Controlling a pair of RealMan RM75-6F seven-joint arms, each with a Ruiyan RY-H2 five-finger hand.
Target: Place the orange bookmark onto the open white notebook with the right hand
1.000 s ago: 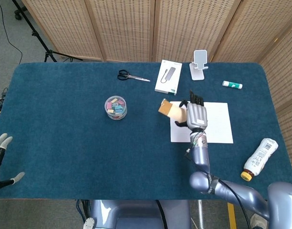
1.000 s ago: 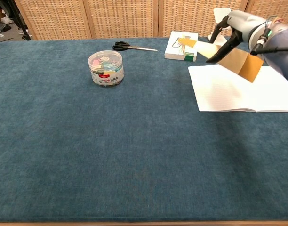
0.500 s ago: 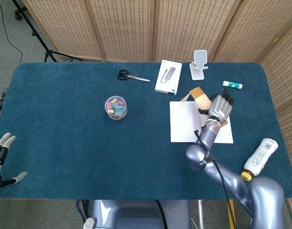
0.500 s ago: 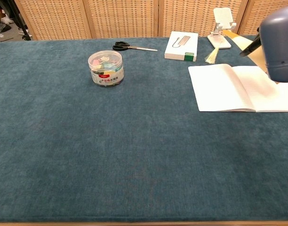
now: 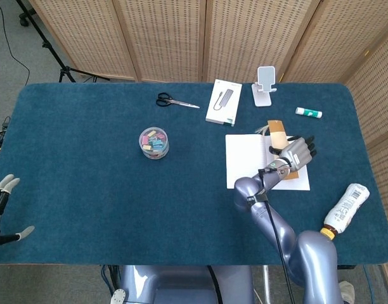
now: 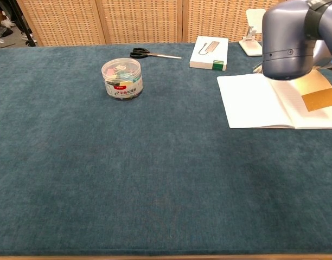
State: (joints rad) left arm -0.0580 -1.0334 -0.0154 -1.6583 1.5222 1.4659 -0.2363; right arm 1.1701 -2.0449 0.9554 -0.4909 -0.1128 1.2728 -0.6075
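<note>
The open white notebook (image 5: 245, 162) (image 6: 256, 102) lies right of the table's middle. The orange bookmark (image 5: 277, 132) (image 6: 319, 95) lies low over the notebook's right page, with its tassel end pointing to the far side. My right hand (image 5: 294, 154) sits over the bookmark's middle and still holds it, fingers pointing right. In the chest view my right arm hides the hand and the bookmark's far end. My left hand (image 5: 0, 208) hangs off the table's near left corner, fingers apart, holding nothing.
A tub of coloured clips (image 5: 154, 142) (image 6: 122, 78) stands left of the middle. Scissors (image 5: 175, 101) (image 6: 153, 54), a white box (image 5: 223, 102) (image 6: 209, 53), a phone stand (image 5: 265, 86) and a glue stick (image 5: 308, 113) line the far side. A bottle (image 5: 346, 209) lies near right.
My right hand has carried the bookmark rightward from beyond the notebook's left edge and lowered it onto the right page. The elbow has swung in over the table. The left hand barely moved.
</note>
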